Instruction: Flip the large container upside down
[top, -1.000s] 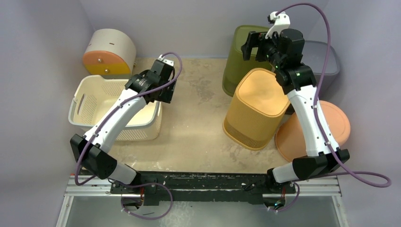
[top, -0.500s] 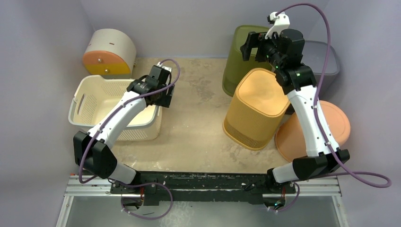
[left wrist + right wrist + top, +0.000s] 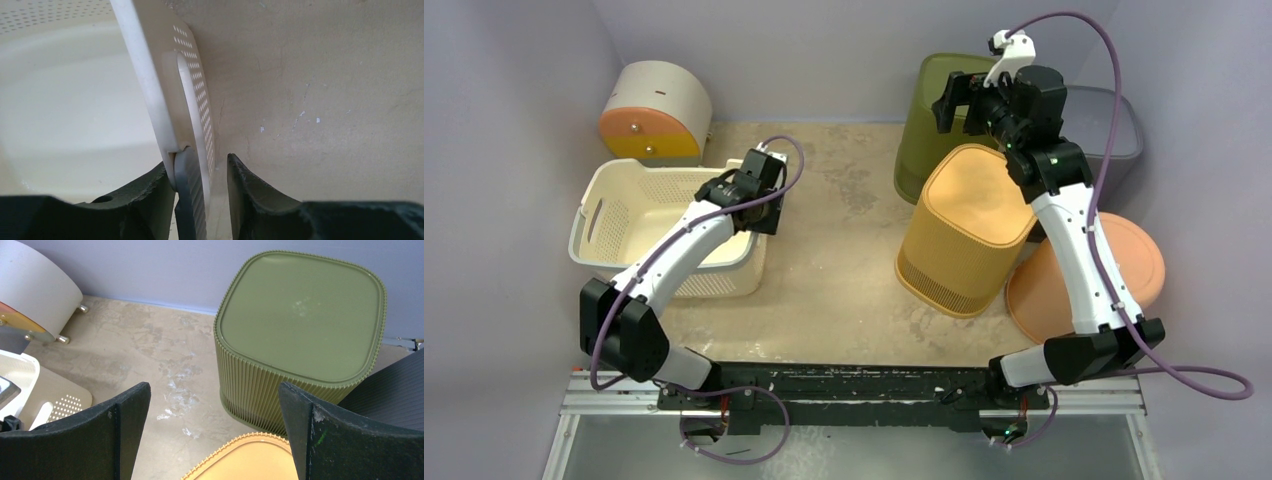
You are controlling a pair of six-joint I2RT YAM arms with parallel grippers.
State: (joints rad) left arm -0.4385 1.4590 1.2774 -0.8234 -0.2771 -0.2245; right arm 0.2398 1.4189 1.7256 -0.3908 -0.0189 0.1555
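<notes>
The left gripper (image 3: 197, 167) stands partly open, astride the right-hand wall of the cream basket (image 3: 155, 85). In the left wrist view the inner finger is on the inside of the wall. The outer finger (image 3: 242, 195) stands beside the perforated outer face with a narrow strip of table showing between them. The wall is bracketed but not clamped.

The basket is the large container. It sits at the left of the table (image 3: 844, 270), open side up, with its mouth facing the top camera. It is off-white plastic, rectangular with rounded corners and a thick smooth rim. Rows of small holes dot its walls, and a long handle slot (image 3: 596, 215) is cut in its left end. Its inside is bare and smooth at the bottom.

The right gripper (image 3: 214, 390) hangs high at the far right with its fingers spread fully wide and nothing between them. Below it stand an olive-green ribbed bin (image 3: 300, 310) with its flat base upward, and nearer the arms a yellow bin (image 3: 969, 225), also base upward. A dark grey tub (image 3: 1114, 125) sits behind the right arm, and a terracotta round tub (image 3: 1124, 270) lies to its right. A cream drum with an orange face (image 3: 654, 105) lies on its side behind the basket.
</notes>
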